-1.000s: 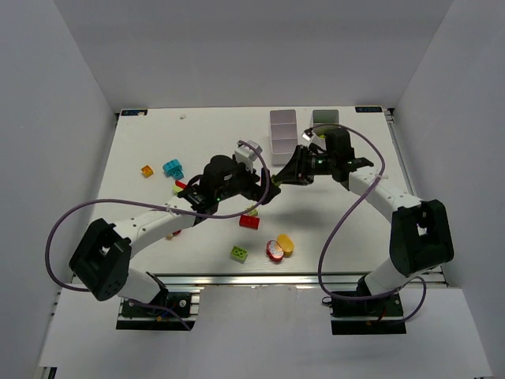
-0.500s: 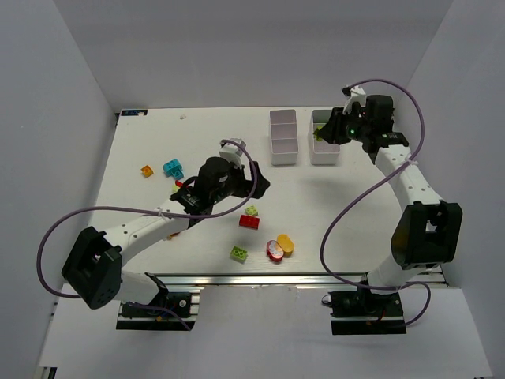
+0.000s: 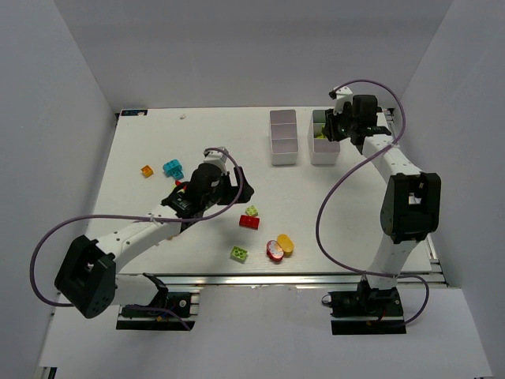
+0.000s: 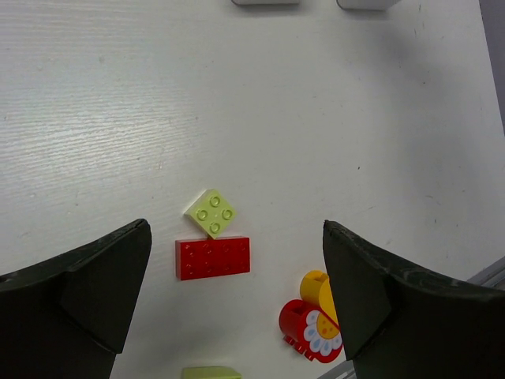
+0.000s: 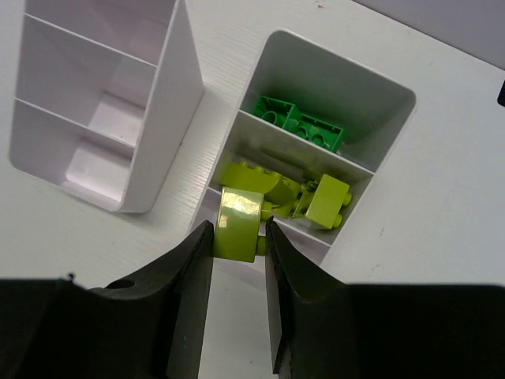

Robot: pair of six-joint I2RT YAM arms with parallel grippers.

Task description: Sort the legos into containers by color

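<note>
Legos (image 3: 249, 222) lie loose on the table (image 3: 158, 134). Nearest the arms: lime brick (image 3: 238, 253), red-white round piece (image 3: 274, 251) touching a yellow piece (image 3: 286, 244). Just beyond, red brick (image 4: 213, 258) with a lime tile (image 4: 211, 213) at its far edge. Left pincer (image 4: 237, 229) hovers over those two, fingers wide apart, holding nothing. Further left, cyan brick (image 3: 172, 168) near a small orange brick (image 3: 147, 170). Far side: left bin (image 3: 284, 160) and right bin (image 3: 323, 160) side by side. Right pincer (image 5: 239, 233) is clamped on a lime lego (image 5: 239, 217) above the right bin. That bin's far compartment holds dark green bricks (image 5: 300, 126), the middle one lime bricks (image 5: 323, 204).
</note>
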